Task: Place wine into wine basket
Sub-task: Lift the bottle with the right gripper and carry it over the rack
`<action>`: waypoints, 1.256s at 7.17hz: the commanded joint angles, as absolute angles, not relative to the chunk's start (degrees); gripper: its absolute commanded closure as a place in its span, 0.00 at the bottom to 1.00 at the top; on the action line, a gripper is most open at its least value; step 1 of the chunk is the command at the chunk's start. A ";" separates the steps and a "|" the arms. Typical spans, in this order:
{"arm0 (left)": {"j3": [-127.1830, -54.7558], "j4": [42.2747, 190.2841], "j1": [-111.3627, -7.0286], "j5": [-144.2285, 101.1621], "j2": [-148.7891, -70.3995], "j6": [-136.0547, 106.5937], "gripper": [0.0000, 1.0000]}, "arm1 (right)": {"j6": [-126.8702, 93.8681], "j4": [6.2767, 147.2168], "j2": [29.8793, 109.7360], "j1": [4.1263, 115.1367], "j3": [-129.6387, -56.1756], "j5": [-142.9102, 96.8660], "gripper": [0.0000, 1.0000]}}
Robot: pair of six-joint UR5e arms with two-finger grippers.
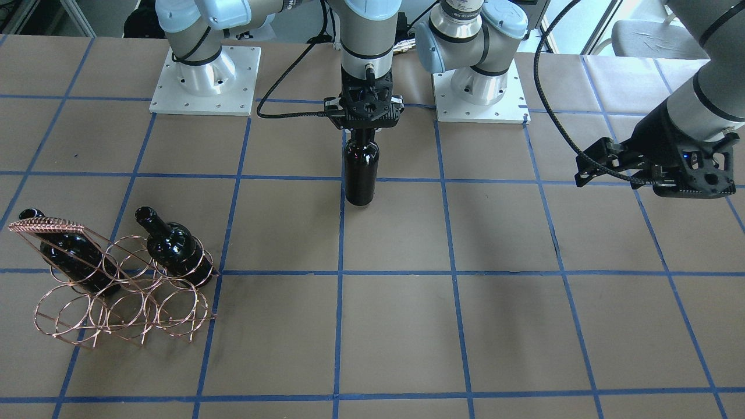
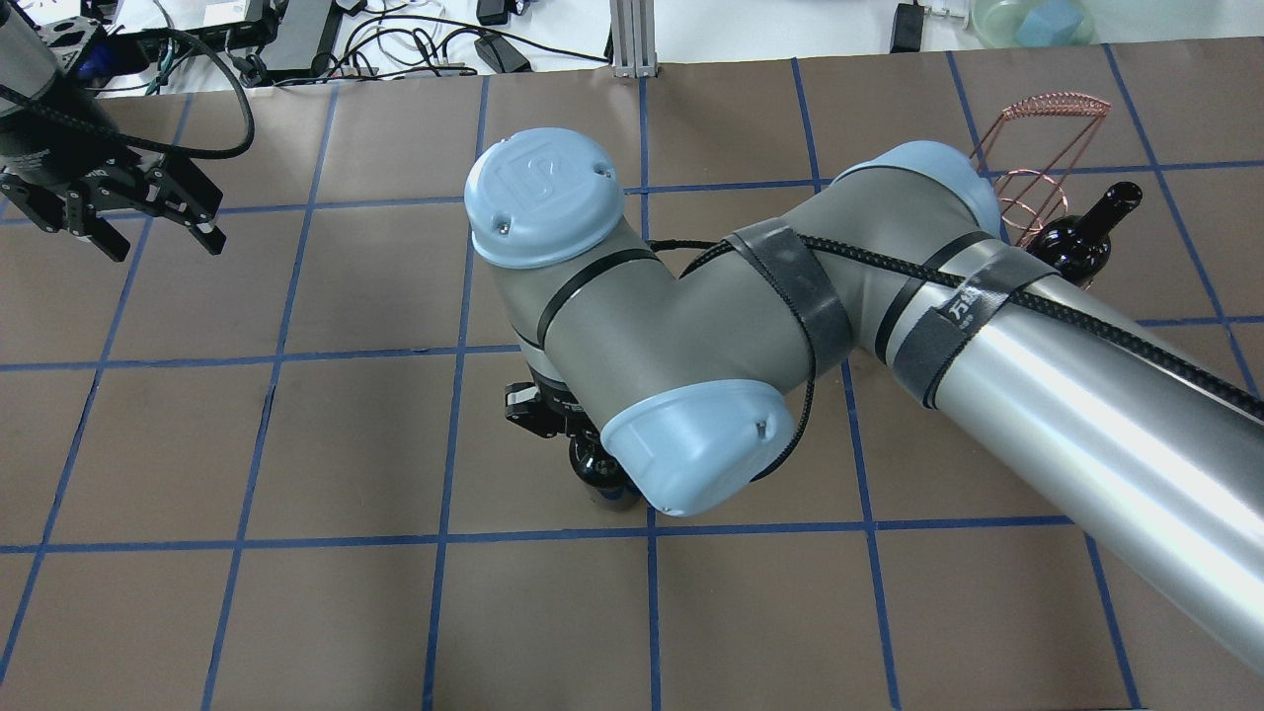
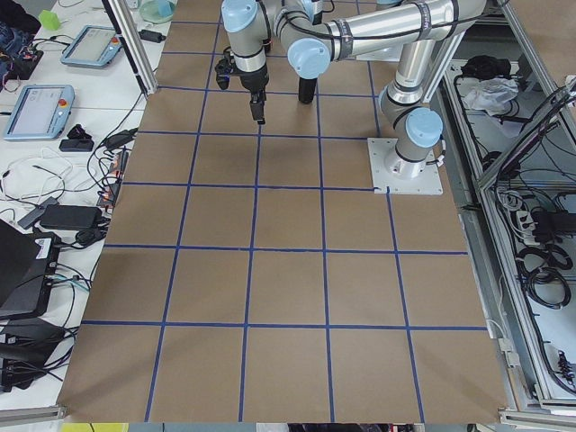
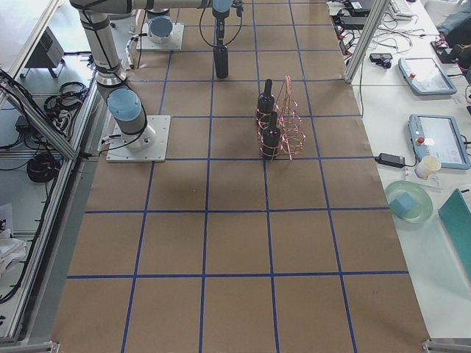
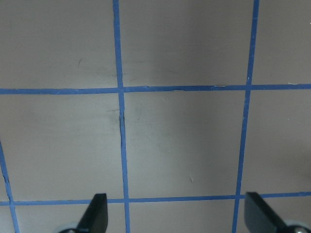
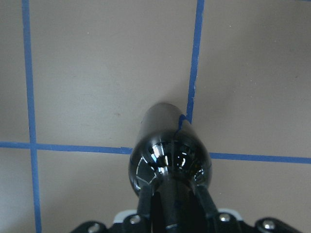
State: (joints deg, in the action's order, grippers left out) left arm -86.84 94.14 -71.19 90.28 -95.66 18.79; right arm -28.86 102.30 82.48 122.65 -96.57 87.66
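My right gripper (image 1: pixel 363 132) is shut on the neck of a glossy near-black wine bottle (image 1: pixel 360 172) and holds it upright over the table's middle, near a crossing of blue lines. The right wrist view shows the fingers (image 6: pixel 146 201) around the neck of the bottle (image 6: pixel 170 150). I cannot tell whether its base touches the table. The copper wire wine basket (image 1: pixel 125 305) stands far off on my right side, with two identical bottles (image 1: pixel 70 251) (image 1: pixel 174 247) lying in its upper rings. My left gripper (image 2: pixel 163 242) is open and empty, far to my left.
The table (image 1: pixel 454 326) is brown paper with a blue tape grid. Both arm bases stand on white plates (image 1: pixel 205 81) at my edge. My right arm's wrist (image 2: pixel 632 326) covers most of the held bottle in the overhead view. Cables and devices lie beyond the far edge (image 2: pixel 296 39).
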 commanded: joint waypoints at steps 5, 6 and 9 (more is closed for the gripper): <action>-86.84 94.04 -73.03 89.47 -94.41 17.49 0.00 | -9.59 75.28 93.68 98.68 -81.16 89.20 1.00; -86.84 94.04 -75.04 89.56 -93.26 14.88 0.00 | -1.66 72.71 94.39 91.13 -79.21 90.95 1.00; -86.66 93.60 -84.35 89.47 -91.59 5.39 0.00 | 19.46 71.90 94.05 72.22 -78.23 93.08 1.00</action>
State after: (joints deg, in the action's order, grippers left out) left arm -86.69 93.61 -80.94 89.46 -92.57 8.72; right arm 11.72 72.26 94.22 80.04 -78.68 92.95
